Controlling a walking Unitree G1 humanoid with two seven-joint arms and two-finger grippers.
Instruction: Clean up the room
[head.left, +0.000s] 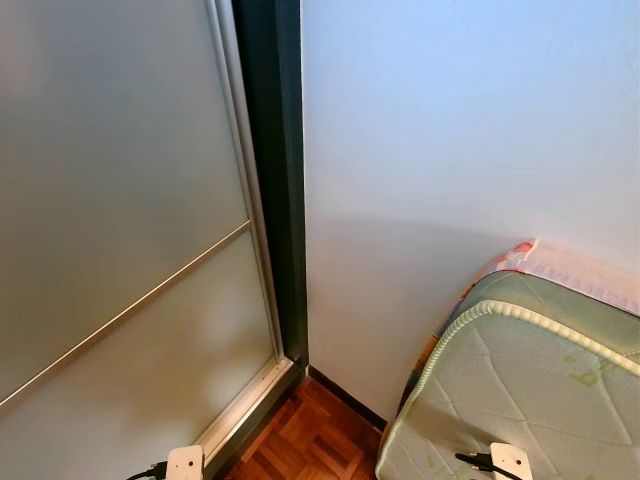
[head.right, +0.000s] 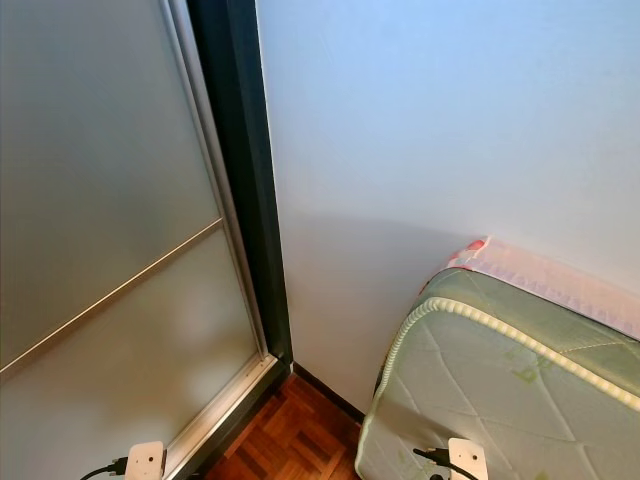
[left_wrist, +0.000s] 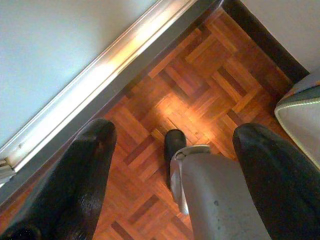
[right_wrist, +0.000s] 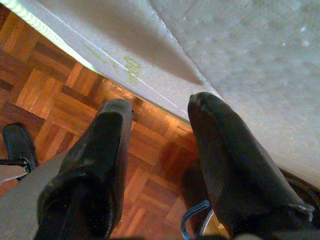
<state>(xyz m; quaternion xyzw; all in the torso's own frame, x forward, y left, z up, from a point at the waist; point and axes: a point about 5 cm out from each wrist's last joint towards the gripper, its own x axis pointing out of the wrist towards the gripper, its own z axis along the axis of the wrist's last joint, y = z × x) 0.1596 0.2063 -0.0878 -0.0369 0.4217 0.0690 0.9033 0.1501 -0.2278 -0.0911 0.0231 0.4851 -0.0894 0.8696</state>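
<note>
**Robot facing a room corner beside a mattress, both grippers empty**

The head camera looks down into a corner of a room. On the robot's left stands a frosted sliding door (head.left: 120, 230) with a thin silver rail across it, set in a dark frame (head.left: 275, 180). To the right of the frame runs a plain pale wall (head.left: 450, 130) with a dark skirting board (head.left: 345, 398) at its foot. On the robot's right, a pale green quilted mattress (head.left: 520, 390) with a corded edge lies against the wall, and a pink patterned layer (head.left: 580, 268) shows along its far side, next to the wall. Between the door track and the mattress is a strip of reddish-brown parquet floor (head.left: 310, 440).

At the bottom edge of the head view, two small white blocks with black cables mark the robot's wrists, the left wrist (head.left: 184, 463) over the door track, the right wrist (head.left: 510, 460) over the mattress.

The left gripper (left_wrist: 172, 150) hangs above the parquet near the silver door track (left_wrist: 100, 75), its two black fingers spread wide apart and holding nothing. A grey robot leg (left_wrist: 215, 200) with a black foot shows between them, standing on the floor.

The right gripper (right_wrist: 160, 130) hangs over the mattress edge (right_wrist: 150, 95) where it meets the floor, its fingers parted and empty.
</note>
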